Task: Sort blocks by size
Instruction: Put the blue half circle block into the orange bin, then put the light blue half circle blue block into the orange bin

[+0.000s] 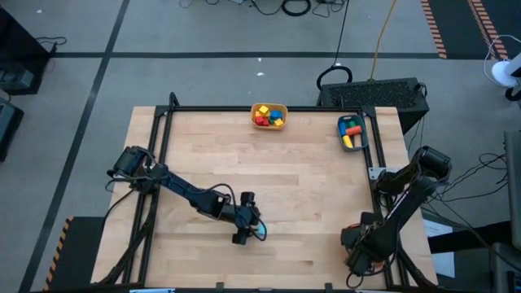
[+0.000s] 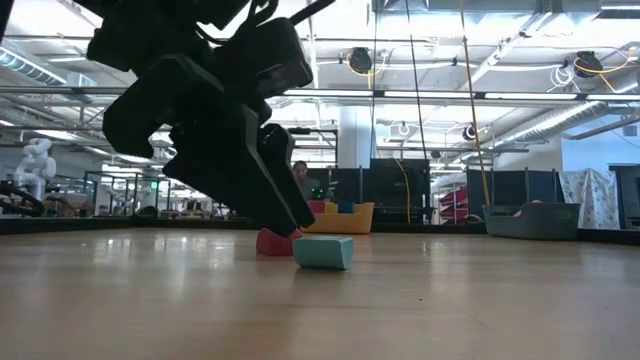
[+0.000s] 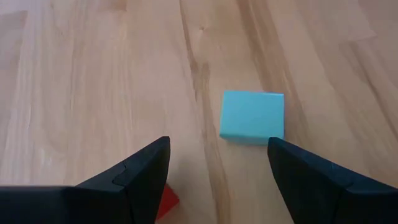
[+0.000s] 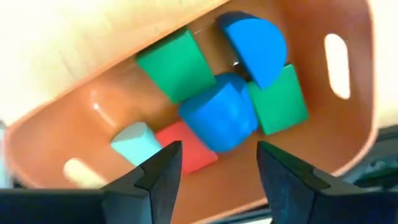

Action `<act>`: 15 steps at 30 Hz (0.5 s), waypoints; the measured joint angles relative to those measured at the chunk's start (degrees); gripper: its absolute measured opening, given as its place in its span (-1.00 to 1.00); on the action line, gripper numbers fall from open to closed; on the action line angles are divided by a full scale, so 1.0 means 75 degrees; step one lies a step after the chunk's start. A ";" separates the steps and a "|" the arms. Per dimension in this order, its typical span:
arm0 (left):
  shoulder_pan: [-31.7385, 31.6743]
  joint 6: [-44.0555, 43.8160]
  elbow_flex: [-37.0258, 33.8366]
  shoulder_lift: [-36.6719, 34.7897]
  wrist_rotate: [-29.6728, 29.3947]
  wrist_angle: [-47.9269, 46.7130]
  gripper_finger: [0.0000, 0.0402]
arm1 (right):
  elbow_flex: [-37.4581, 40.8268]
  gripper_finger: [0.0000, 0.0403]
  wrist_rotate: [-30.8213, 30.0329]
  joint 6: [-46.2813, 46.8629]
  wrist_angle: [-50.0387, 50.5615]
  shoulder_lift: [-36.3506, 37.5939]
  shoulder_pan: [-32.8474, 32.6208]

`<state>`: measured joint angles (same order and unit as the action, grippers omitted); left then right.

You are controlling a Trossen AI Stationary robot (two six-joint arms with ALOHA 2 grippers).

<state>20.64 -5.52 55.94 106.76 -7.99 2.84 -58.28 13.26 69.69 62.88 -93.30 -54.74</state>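
The left gripper (image 3: pixel 217 165) hung with fingers spread above a cyan block (image 3: pixel 252 116), while the right gripper (image 4: pixel 217 163) stood parted over an orange bin (image 4: pixel 348 124) of blocks.

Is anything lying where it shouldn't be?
Yes. Two blocks lie loose on the bare table, a cyan one and a red one, under the open left end effector. The others already sit in bins, like the yellow bin at the far edge.
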 joint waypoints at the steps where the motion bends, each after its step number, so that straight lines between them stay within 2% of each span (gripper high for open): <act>1: -0.0003 0.0065 0.0000 0.0000 0.0014 0.0016 0.35 | -0.0124 -0.04 -0.0015 0.0004 0.0130 0.0000 -0.0003; 6: -0.0003 0.0421 0.0000 0.0000 0.0324 0.0092 0.35 | -0.0867 -0.04 -0.0836 0.0007 0.0652 0.0000 -0.0006; 11: 0.0000 0.0445 0.0000 0.0000 0.0466 0.0287 0.35 | -0.1399 -0.04 -0.1807 -0.0240 0.0578 0.0000 -0.0006; 15: 0.0000 0.0405 0.0000 0.0000 0.0472 0.0436 0.35 | -0.1541 -0.04 -0.2218 -0.0211 0.0494 0.0000 -0.0006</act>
<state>20.64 -2.48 55.94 106.76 -4.45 6.11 -69.84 -3.38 68.10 66.58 -93.30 -54.78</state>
